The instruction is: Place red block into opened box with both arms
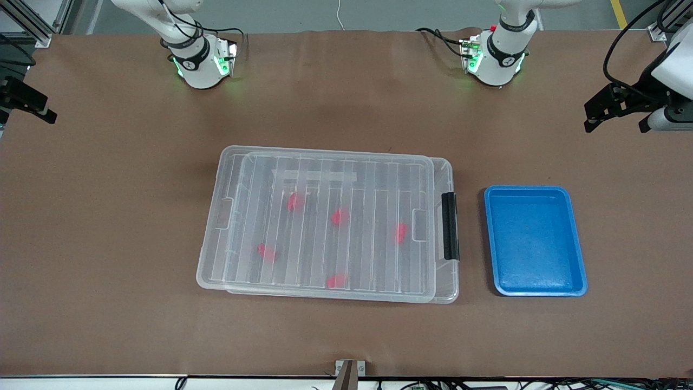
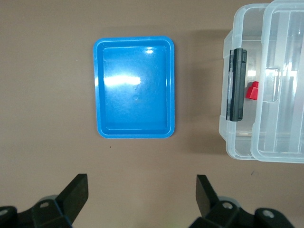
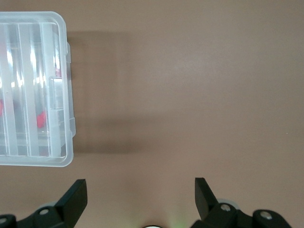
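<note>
The clear box (image 1: pixel 209 260) sits mid-table with its ribbed lid (image 1: pixel 335 179) lying on it, slightly shifted, and its black latch (image 1: pixel 450 226) toward the left arm's end. Several small red blocks lie inside under the lid, among them one (image 1: pixel 400 232) near the latch, also the red block (image 2: pixel 252 90) in the left wrist view. My left gripper (image 1: pixel 614 122) (image 2: pixel 141 183) hangs open and empty over bare table at its own end. My right gripper (image 1: pixel 32 103) (image 3: pixel 140 183) is open and empty over bare table at its own end of the box (image 3: pixel 28 61).
A blue tray (image 1: pixel 533 189) (image 2: pixel 134 88) with nothing in it lies beside the box's latch end, toward the left arm's end. Both arm bases stand along the table's edge farthest from the front camera.
</note>
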Controlling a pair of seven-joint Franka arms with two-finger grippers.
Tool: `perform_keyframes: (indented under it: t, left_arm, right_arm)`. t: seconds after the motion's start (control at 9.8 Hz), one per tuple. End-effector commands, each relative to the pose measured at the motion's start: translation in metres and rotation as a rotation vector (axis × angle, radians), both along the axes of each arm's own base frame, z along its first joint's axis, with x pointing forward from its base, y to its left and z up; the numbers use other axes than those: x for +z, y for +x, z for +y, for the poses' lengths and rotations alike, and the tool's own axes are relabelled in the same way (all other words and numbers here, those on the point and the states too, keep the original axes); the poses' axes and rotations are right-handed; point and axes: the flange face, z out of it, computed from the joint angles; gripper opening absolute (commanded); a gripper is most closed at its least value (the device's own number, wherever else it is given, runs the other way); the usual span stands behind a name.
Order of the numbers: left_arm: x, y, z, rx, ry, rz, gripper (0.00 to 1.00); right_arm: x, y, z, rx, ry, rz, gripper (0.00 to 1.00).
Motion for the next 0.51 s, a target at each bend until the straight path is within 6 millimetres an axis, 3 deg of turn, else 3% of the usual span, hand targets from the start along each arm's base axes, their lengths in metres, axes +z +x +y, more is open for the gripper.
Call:
perform_keyframes:
  t: [0.0,0.41]
  left_arm:
    - [-0.0087,0.0022,0.0012,-0.006,-0.015,0.032,1.0]
    - [-0.0095,0.0012,0.0013,-0.008,-0.014,0.041,1.0]
  right_arm:
    - [-0.0087,0.0015,0.0037,0.001,-0.024,0.012,1.0]
    - [-0.0085,0.001,0.0058,0.005,-0.062,0.02,1.0]
